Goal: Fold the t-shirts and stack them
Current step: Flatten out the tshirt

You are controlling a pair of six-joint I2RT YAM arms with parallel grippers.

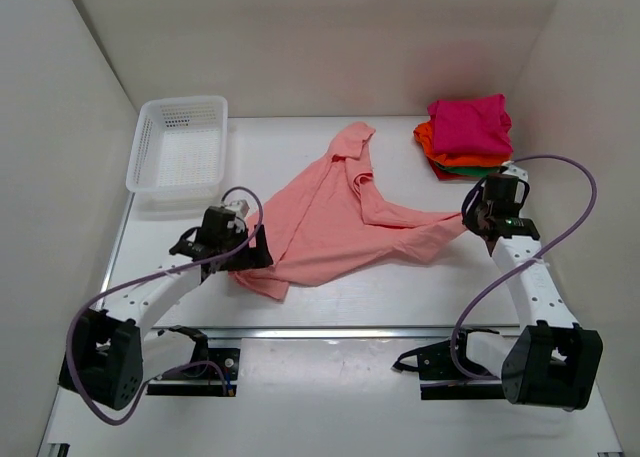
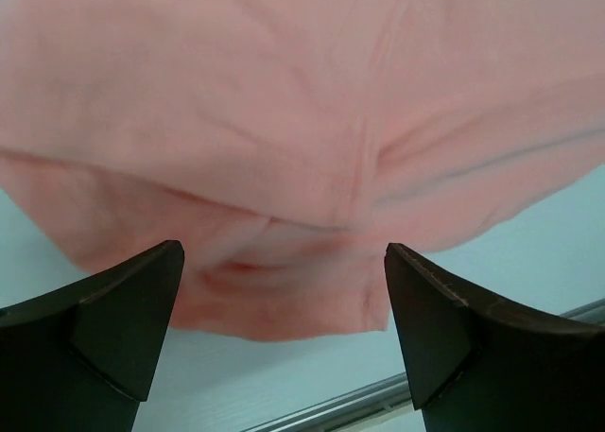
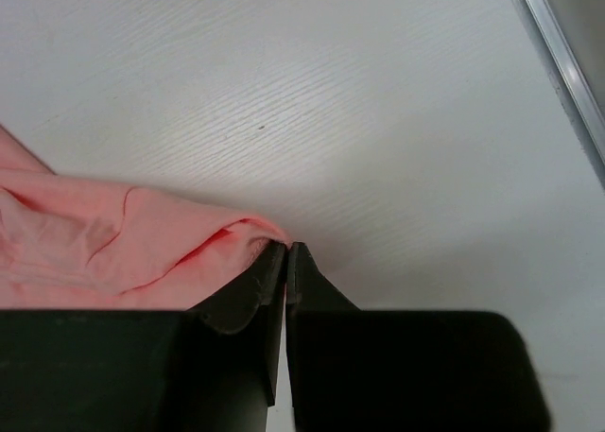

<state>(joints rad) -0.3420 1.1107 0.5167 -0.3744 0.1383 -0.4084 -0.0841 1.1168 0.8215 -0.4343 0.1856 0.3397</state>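
**Pink shirt** (image 1: 340,217): it lies unfolded and creased across the middle of the table (image 1: 400,297). One corner is drawn out to the right and a bunched hem sits at the near left.

**Stack of folded shirts** (image 1: 468,137): it sits at the far right corner, magenta on top of orange, well apart from the pink shirt.

**Right gripper** (image 3: 285,257): the jaws are pressed together on the drawn-out corner. The right wrist view suggests only a thin lip of cloth is caught at the very tips.

**Left gripper** (image 2: 284,328): it is spread wide and empty, with the bunched hem just ahead of its fingers, between them but not yet clamped.

**Basket** (image 1: 180,147): it stands at the far left, near the left arm.

**Risks, as judged from this moment:**
- The shallow right-hand pinch may slip free if the corner is pulled or lifted, dropping that side.
- Closing the left jaws on the bunched hem may trap several layers, so the shirt would lift as a wad, not a flat sheet.
- A pull from one side only would drag the cloth askew and deepen its creases.
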